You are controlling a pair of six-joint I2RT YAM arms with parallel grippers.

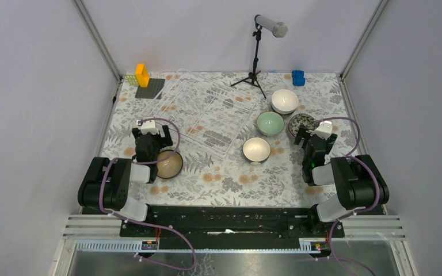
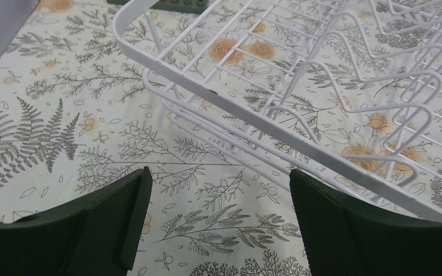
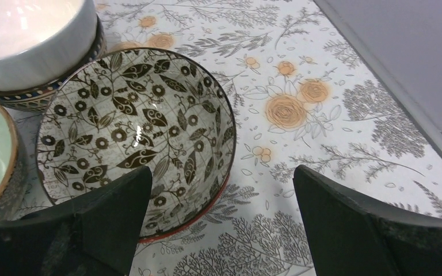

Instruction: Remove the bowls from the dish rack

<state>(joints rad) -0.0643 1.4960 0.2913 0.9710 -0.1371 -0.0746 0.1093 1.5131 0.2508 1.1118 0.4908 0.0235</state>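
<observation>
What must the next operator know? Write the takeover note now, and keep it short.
Left claw: open, empty, over the tablecloth beside the dish rack.
Right claw: open, empty, at the leaf-patterned bowl.
Bowls: brown bowl by the left arm. Cream bowl, green bowl, the leaf-patterned one and a white bowl stacked on another sit right of the rack.
Done: no bowl shows in the rack.
Left: probably nothing; confirm the rack is bare.
</observation>
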